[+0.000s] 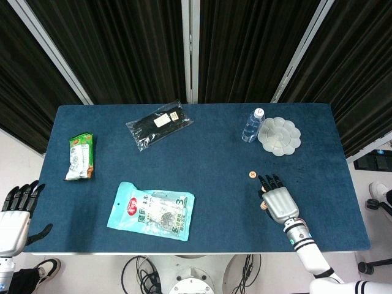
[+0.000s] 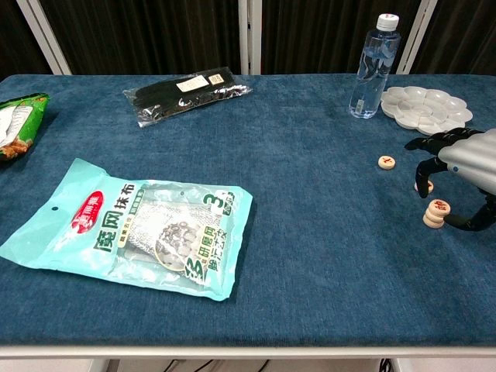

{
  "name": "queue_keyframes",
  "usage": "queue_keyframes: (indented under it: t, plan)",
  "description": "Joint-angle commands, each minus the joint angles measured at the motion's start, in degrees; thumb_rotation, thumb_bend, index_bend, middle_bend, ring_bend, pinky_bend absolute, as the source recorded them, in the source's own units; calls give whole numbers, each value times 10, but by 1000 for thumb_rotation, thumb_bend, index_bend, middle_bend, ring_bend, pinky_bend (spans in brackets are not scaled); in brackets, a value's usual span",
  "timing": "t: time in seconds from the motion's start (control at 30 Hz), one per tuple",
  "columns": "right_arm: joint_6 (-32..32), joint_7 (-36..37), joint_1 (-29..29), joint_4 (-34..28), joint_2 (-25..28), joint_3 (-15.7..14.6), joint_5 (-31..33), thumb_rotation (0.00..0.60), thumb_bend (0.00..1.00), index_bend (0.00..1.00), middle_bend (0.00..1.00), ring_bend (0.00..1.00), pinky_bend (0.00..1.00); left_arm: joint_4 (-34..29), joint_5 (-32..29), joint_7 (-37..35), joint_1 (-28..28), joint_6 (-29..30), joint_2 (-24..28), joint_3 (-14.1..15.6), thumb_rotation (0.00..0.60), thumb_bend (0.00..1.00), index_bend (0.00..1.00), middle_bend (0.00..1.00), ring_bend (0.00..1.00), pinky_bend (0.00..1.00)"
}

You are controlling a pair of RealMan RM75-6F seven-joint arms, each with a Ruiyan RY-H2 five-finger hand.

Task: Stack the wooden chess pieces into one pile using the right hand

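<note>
A: Risk first. What do you make of the right hand (image 2: pixel 463 174)?

B: It hovers over the near right of the table (image 2: pixel 310 256), fingers curled and apart, gripping nothing. A short stack of chess pieces (image 2: pixel 435 212) stands on the cloth between thumb and fingers. A brush from the thumb could topple it, I'd judge.

A: And the rest of the pieces?

B: One piece (image 2: pixel 424 187) lies half hidden under the fingers, just beyond the stack; a lone piece (image 2: pixel 387 162) sits farther left. A clumsy pinch could flick either away. The left hand (image 1: pixel 16 211) hangs off the near left edge, fingers spread, idle.

A: Any writing?

B: The teal packet (image 2: pixel 132 227) bears Chinese characters and a "3". The pieces show red marks, unreadable. Labels on the snack bag (image 2: pixel 15 124), black pouch (image 2: pixel 186 92) and bottle (image 2: pixel 373 66) beside the palette (image 2: pixel 425 106) are too small.
</note>
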Motion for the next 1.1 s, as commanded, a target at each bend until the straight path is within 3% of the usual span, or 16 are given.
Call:
queue_keyframes:
  t: [0.03,0.17,0.3,0.5,0.87,1.1]
  plan:
    - [6,8,-4,-9,10,0,-5,600,258,352,42,0,0,0,1,-1,0,0,1,0,600,190,42,0,0,0]
    - [-2,42,-8,-16,32,-4,-17,600,317,211,10,0,0,-1,2,-2,0,0,1,1,600,190,42,0,0,0]
    - [13,127,-19,17,35,3,-63,600,414,168,4,0,0,-1,3,0,-1,-1,0,1,600,191,42,0,0,0]
    - [12,189,-21,92,12,21,-75,600,325,165,7,0,0,-1,2,5,-2,-4,-2,2,600,191,42,0,0,0]
    - [-20,190,-4,159,-33,39,-60,600,172,329,30,0,0,3,-4,1,-3,-9,-3,0,600,190,42,0,0,0]
    - [-39,178,7,180,-51,47,-46,600,167,384,43,0,0,6,-8,-3,-4,-11,-4,-1,600,190,42,0,0,0]
